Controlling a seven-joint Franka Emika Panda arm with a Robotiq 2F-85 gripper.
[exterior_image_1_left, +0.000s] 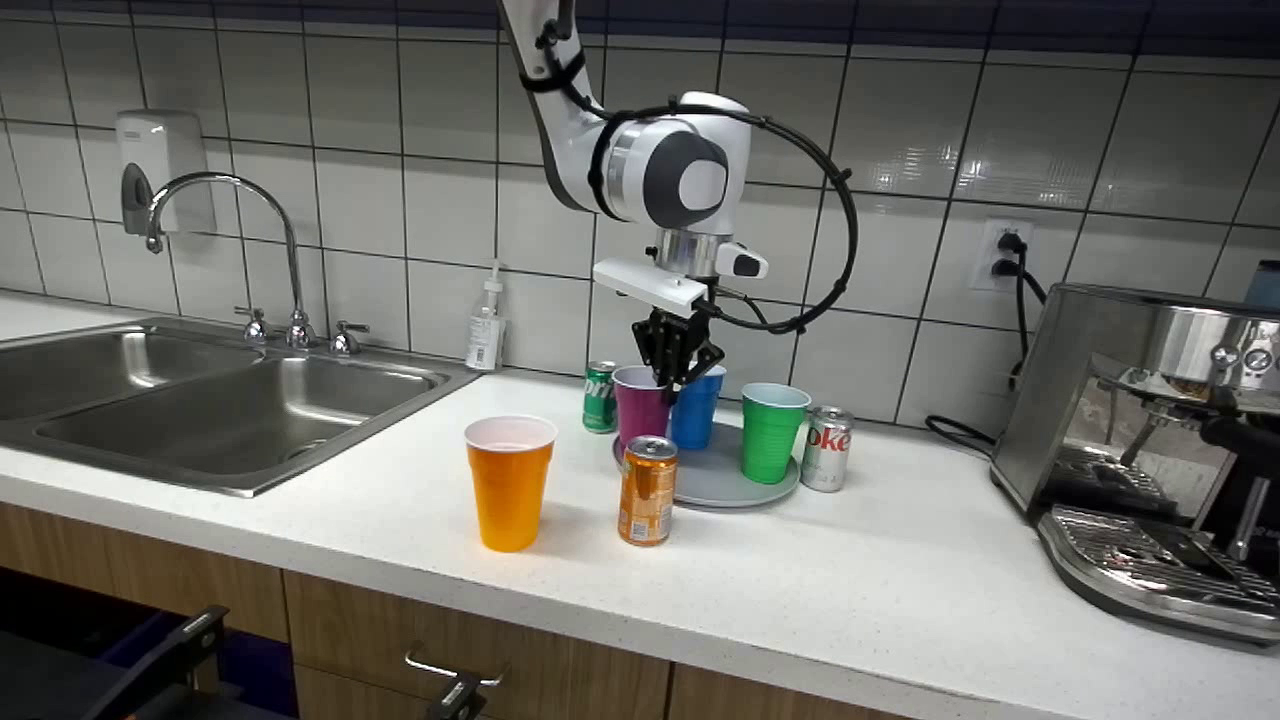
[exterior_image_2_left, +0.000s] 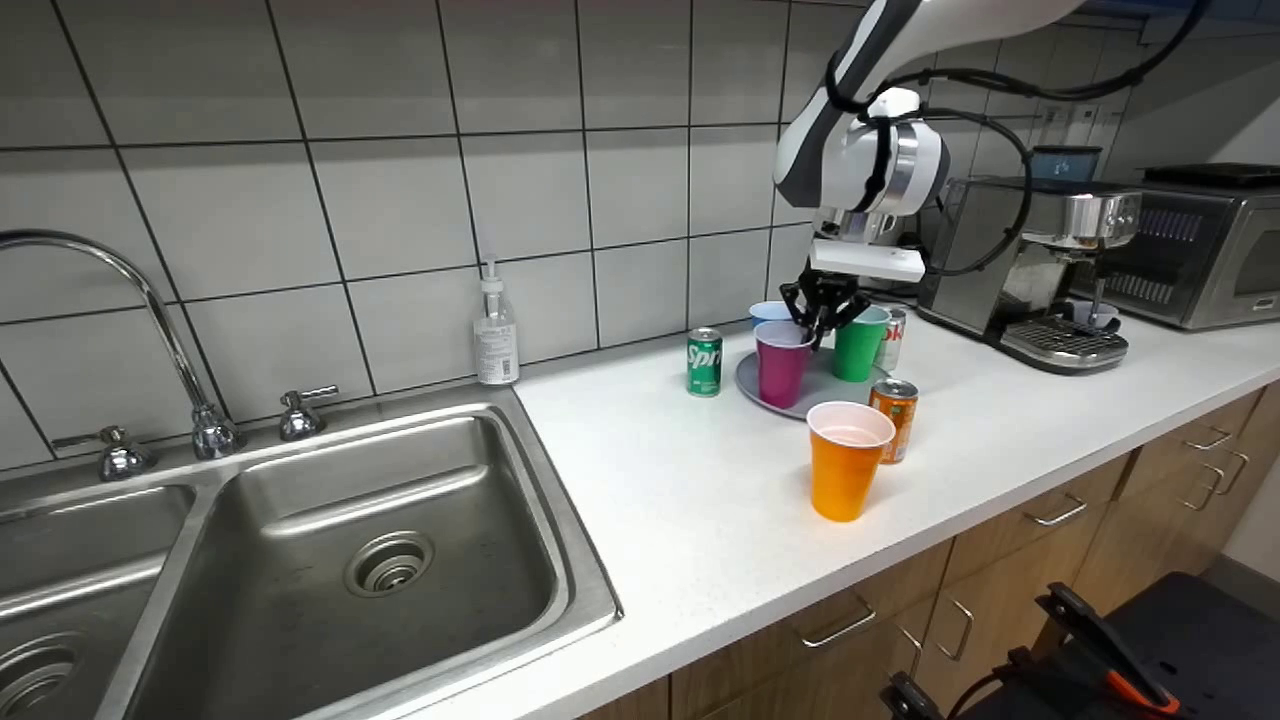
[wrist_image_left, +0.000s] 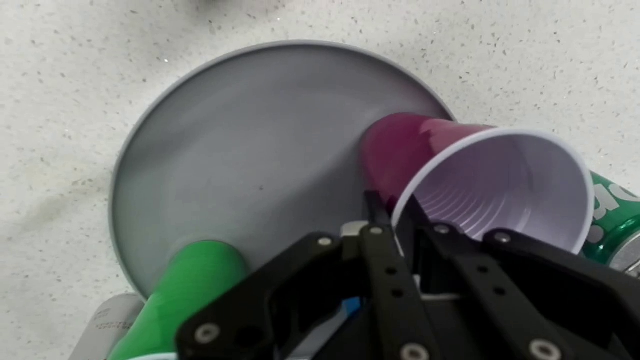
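Observation:
My gripper (wrist_image_left: 393, 201) straddles the rim of a magenta cup (wrist_image_left: 397, 150), one finger inside it and one outside. In the wrist view a narrow gap shows between the fingertips, with the thin rim passing through it. That cup stands on a round grey plate (wrist_image_left: 260, 135) and is seen in both exterior views (exterior_image_1_left: 636, 410) (exterior_image_2_left: 780, 370). A green cup (exterior_image_1_left: 770, 440) and a blue cup (exterior_image_1_left: 697, 415) share the plate. Only a patch of the blue cup (wrist_image_left: 351, 305) shows behind the fingers. An orange cup (exterior_image_1_left: 510, 490) stands off the plate on the counter.
Around the plate stand a green Sprite can (exterior_image_2_left: 704, 362), an orange can (exterior_image_1_left: 648, 495) and a Diet Coke can (exterior_image_1_left: 827, 450). A sink (exterior_image_2_left: 400, 480) and a soap bottle (exterior_image_2_left: 496, 340) lie to one side, an espresso machine (exterior_image_1_left: 1150, 430) to the other. Behind is a tiled wall.

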